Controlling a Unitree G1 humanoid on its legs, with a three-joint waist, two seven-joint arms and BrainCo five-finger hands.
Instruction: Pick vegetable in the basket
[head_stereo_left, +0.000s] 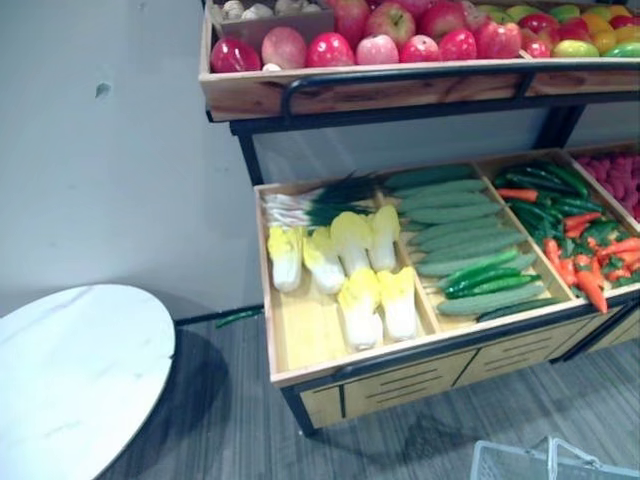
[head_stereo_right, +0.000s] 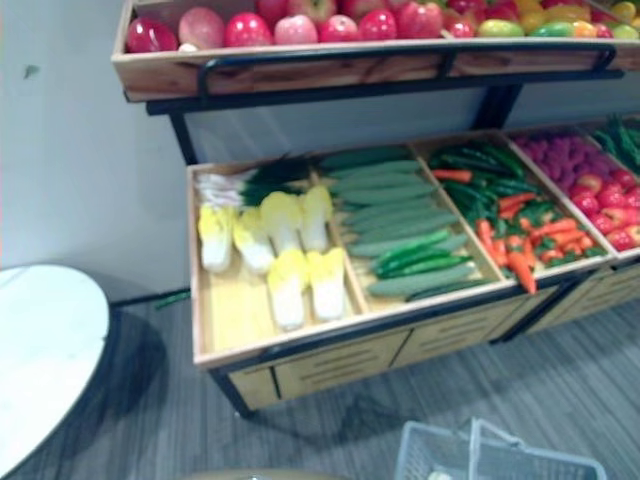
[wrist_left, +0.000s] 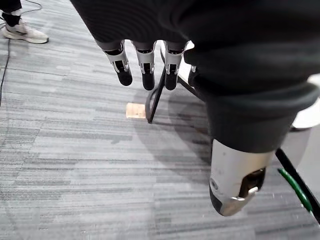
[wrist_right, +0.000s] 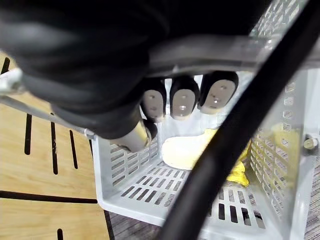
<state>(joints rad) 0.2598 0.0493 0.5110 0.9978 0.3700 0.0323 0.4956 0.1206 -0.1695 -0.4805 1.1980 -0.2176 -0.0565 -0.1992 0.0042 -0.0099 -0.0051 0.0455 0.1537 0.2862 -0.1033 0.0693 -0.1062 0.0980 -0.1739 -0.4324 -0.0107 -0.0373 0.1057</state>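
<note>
The right robot hand (wrist_right: 182, 102) is curling its fingers round the handle of the white basket (head_stereo_right: 440, 455). The basket is hanging at the bottom right of the head views, below the front of the wooden stand (head_stereo_left: 400, 375). One pale cabbage (wrist_right: 187, 150) is already lying on the basket's bottom. The left robot hand (wrist_left: 145, 67) is hanging over the grey floor (wrist_left: 65, 150) by the leg of the round white surface (head_stereo_left: 70, 370), with fingers loosely straight, thumb apart and nothing in its hold.

The cabbages (head_stereo_left: 350, 265) are lying in the left compartment of the lower tray, around the middle of the left eye frame, with cucumbers (head_stereo_left: 460, 235) in the compartment to their right. Each cabbage's long axis is running front to back in the tray, up and down in the frame. The white bases are pointing toward the stand's front edge and the yellow leaves toward the back.

With the right robot hand occupied by the basket, the free left one looks to be the one to reach. From its low place at the left, the cabbages are lying up, ahead and to its right, so closing across a cabbage's narrow width seems the likely approach.
</note>
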